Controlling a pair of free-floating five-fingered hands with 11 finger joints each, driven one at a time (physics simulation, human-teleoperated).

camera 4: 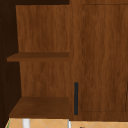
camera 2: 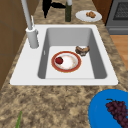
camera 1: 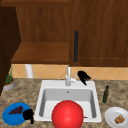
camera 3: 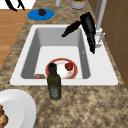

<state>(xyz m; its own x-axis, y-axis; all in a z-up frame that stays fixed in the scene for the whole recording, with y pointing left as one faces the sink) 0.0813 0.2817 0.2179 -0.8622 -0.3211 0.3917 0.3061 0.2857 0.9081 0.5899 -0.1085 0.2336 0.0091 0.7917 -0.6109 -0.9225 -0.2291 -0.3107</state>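
Faucet (camera 1: 68,76) stands at the sink's (camera 1: 92,86) back rim, and the right hand (camera 1: 83,77), fingers straight and holding nothing, hangs just beside its lever, so a careless sweep could knock it.

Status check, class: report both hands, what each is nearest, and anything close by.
Right hand open beside faucet lever. Left hand open, empty, at blue plate of grapes. Green bottle stands right of sink.
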